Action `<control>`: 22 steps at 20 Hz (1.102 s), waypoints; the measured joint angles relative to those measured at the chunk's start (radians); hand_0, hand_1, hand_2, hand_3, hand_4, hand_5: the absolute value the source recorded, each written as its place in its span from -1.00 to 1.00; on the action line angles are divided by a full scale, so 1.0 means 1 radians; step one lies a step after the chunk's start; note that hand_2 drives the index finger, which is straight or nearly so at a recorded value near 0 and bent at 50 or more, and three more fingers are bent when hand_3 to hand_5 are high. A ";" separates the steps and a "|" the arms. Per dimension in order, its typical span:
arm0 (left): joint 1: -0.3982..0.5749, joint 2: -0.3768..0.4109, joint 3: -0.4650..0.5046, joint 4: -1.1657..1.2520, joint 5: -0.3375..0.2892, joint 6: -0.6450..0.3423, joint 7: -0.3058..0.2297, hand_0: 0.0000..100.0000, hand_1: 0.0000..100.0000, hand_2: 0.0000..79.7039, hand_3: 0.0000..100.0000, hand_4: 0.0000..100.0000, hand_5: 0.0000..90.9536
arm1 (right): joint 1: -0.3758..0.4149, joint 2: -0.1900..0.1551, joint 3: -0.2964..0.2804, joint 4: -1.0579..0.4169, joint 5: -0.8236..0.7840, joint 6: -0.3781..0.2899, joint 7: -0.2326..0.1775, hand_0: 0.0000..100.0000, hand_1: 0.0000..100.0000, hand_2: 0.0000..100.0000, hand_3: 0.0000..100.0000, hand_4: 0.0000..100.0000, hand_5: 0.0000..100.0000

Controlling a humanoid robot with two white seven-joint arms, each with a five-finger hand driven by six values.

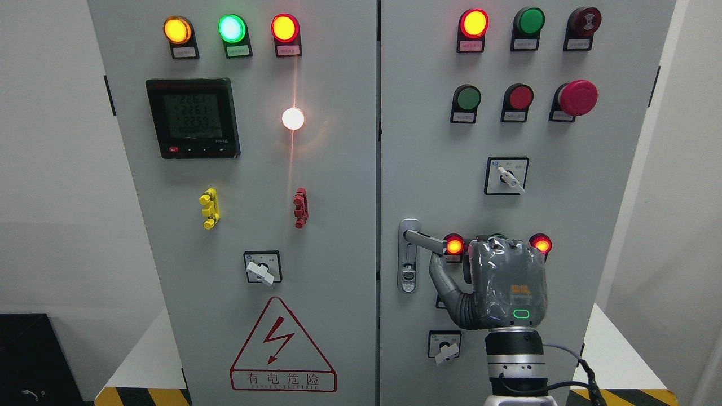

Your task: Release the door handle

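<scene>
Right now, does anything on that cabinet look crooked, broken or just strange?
Nothing looks damaged. The door handle sticks out sideways because the right hand is at it, thumb up beside its end. The white lamp only flares in the camera.

Electrical lab (control cabinet (316, 197), lamps)

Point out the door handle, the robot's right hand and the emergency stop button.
door handle (420, 239): head view, on the lever near its pivot.
right hand (507, 282): head view, on the back of the hand.
emergency stop button (578, 97): head view, on the red mushroom cap.
</scene>
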State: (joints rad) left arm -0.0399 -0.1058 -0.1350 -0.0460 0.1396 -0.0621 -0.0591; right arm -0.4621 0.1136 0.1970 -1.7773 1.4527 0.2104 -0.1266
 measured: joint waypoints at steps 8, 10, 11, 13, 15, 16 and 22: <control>0.000 0.000 0.000 0.000 0.000 0.000 0.000 -0.76 0.11 -1.00 -1.00 -1.00 -1.00 | -0.001 0.000 -0.002 0.000 0.000 0.000 0.000 0.07 -0.45 0.99 1.00 1.00 1.00; 0.000 0.000 0.000 0.000 0.000 0.000 0.000 -0.76 0.11 -1.00 -1.00 -1.00 -1.00 | 0.000 0.000 -0.002 -0.001 0.000 0.000 0.003 0.07 -0.45 0.99 1.00 1.00 1.00; 0.000 0.000 0.000 0.000 0.000 0.000 0.000 -0.76 0.11 -1.00 -1.00 -1.00 -1.00 | 0.000 0.000 -0.002 -0.001 0.000 0.000 0.004 0.07 -0.45 0.99 1.00 1.00 1.00; 0.000 0.000 0.000 0.000 0.000 0.000 0.000 -0.76 0.11 -1.00 -1.00 -1.00 -1.00 | 0.002 0.000 -0.002 -0.001 0.000 0.000 0.004 0.08 -0.46 0.98 1.00 1.00 1.00; 0.000 0.000 0.000 0.000 0.000 0.000 0.000 -0.76 0.11 -1.00 -1.00 -1.00 -1.00 | 0.007 0.000 -0.003 -0.001 0.000 -0.001 0.000 0.08 -0.46 0.98 1.00 1.00 1.00; 0.000 0.000 0.000 0.000 0.000 0.000 0.000 -0.76 0.11 -1.00 -1.00 -1.00 -1.00 | 0.009 0.000 -0.003 -0.002 0.000 -0.001 -0.001 0.09 -0.47 0.98 1.00 1.00 1.00; 0.000 0.000 0.000 0.000 0.000 0.000 0.000 -0.76 0.11 -1.00 -1.00 -1.00 -1.00 | 0.025 0.000 -0.001 -0.005 -0.001 -0.003 -0.005 0.10 -0.48 0.98 1.00 1.00 1.00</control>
State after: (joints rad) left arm -0.0399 -0.1058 -0.1350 -0.0460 0.1396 -0.0621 -0.0591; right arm -0.4376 0.1136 0.1955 -1.7823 1.4519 0.2070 -0.1317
